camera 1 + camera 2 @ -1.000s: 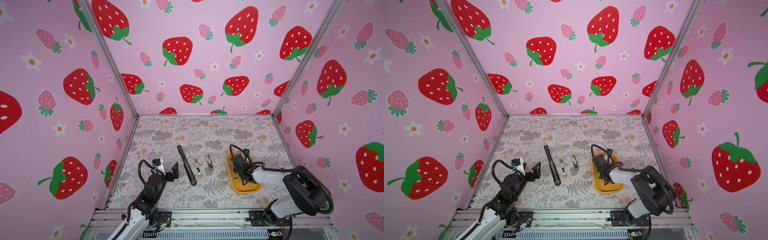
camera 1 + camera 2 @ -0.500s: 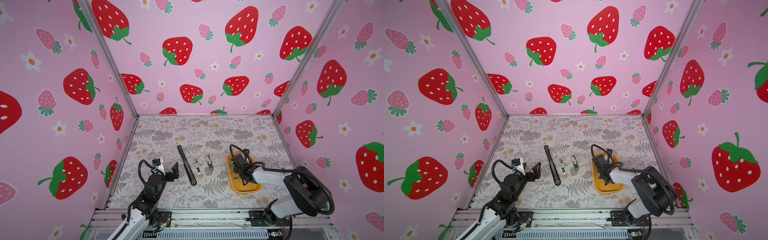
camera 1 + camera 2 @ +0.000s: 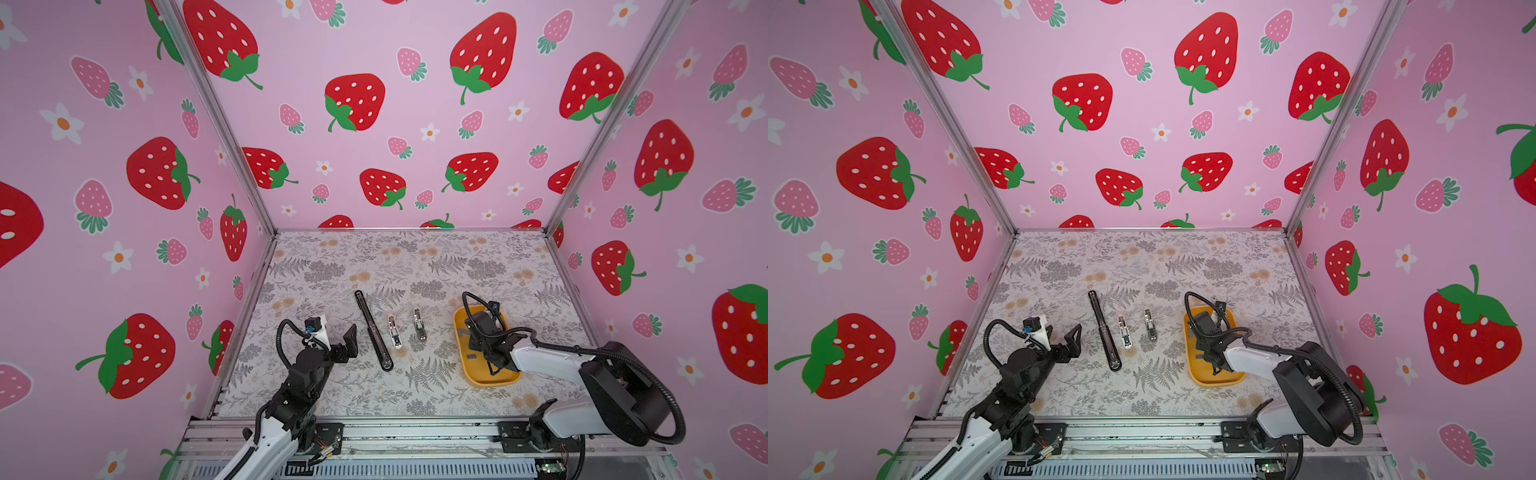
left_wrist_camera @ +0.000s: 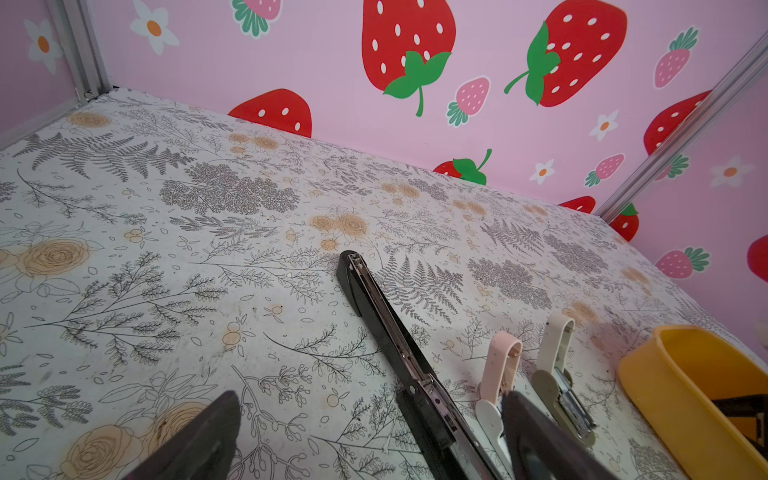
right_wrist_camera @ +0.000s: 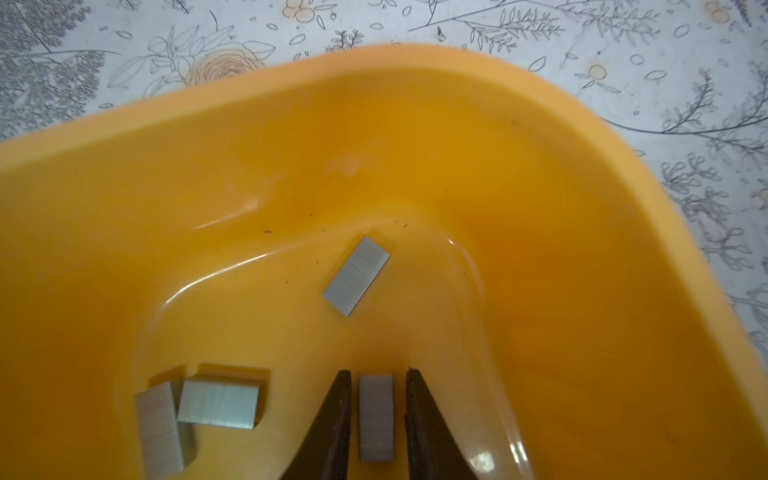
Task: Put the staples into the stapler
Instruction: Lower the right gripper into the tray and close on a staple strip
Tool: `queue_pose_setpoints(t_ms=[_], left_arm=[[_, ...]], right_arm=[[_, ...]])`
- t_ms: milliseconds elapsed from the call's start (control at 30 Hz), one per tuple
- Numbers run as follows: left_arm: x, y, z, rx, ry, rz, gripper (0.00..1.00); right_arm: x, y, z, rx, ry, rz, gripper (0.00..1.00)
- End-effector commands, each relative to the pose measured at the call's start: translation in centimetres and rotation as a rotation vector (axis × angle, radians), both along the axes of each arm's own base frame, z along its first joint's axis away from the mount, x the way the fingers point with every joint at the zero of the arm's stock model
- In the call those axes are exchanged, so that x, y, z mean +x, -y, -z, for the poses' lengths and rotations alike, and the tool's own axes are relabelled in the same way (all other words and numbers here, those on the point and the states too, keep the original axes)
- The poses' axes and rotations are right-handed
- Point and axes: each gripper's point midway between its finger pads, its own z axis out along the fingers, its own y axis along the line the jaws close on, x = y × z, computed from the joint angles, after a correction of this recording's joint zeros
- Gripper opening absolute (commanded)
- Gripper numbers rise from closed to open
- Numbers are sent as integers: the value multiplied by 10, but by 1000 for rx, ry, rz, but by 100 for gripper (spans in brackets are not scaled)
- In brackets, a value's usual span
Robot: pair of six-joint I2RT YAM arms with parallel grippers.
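Likely light and slick, a staple strip (image 5: pixel 376 417) in the yellow tray (image 5: pixel 540 124) lies within the barely spread right hand (image 5: pixel 378 372) (pinch its long edges).

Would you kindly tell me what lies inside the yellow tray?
Four grey staple strips show in the yellow tray, one between the right gripper's open jaws. The arm covers part of the floor.

Pink walls (image 3: pixel 374 41) all round, splashed with red strawberries and white flowers, meeting at silver metal corner posts (image 3: pixel 220 124). Down below, a pale mat (image 3: pixel 415 257) printed with grey ferns and tan roses.
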Motion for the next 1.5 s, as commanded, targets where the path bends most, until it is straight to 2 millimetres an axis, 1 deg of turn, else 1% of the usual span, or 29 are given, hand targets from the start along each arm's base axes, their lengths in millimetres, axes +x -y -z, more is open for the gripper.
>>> queue_pose_setpoints(t_ms=[0,100,167,300,367,467,567,767,867,1133,1167,1200,1233,1300,1467], left_arm=[[0,-3,-1,-10,0,-20,99],[0,-3,-1,-8,0,-20,99],[0,-4,-1,-9,0,-21,99],[1,-4,-1,-9,2,-25,99],[0,-4,-1,-8,1,-23,99],[0,-4,-1,-9,0,-21,99],[0,-3,-2,-10,2,-20,99],[0,-3,-2,-11,2,-21,99],[0,-4,-1,-10,0,-22,99],[0,-4,-1,-9,0,-23,99],[0,-4,-1,-10,1,-23,99],[1,-4,-1,-9,0,-25,99],[0,-4,-1,-9,-1,-25,99],[1,-5,-1,-8,1,-28,99],[1,-5,-1,-9,0,-27,99]], right_arm=[[-16,7,22,-62,-107,-17,33],[-14,7,27,-84,-121,-14,32],[-13,6,26,-82,-122,-14,30],[-14,6,24,-72,-118,-18,29],[-15,6,22,-67,-117,-21,29],[-19,9,20,-70,-120,-17,33],[-20,9,19,-66,-124,-23,33],[-21,8,17,-49,-114,-26,29],[-21,9,18,-51,-116,-22,24],[-20,11,19,-64,-117,-14,21],[-20,10,20,-66,-119,-16,23],[-20,10,20,-67,-119,-15,29],[-19,10,20,-67,-118,-14,32],[-19,10,21,-69,-120,-16,32],[-19,10,23,-73,-125,-15,24]])
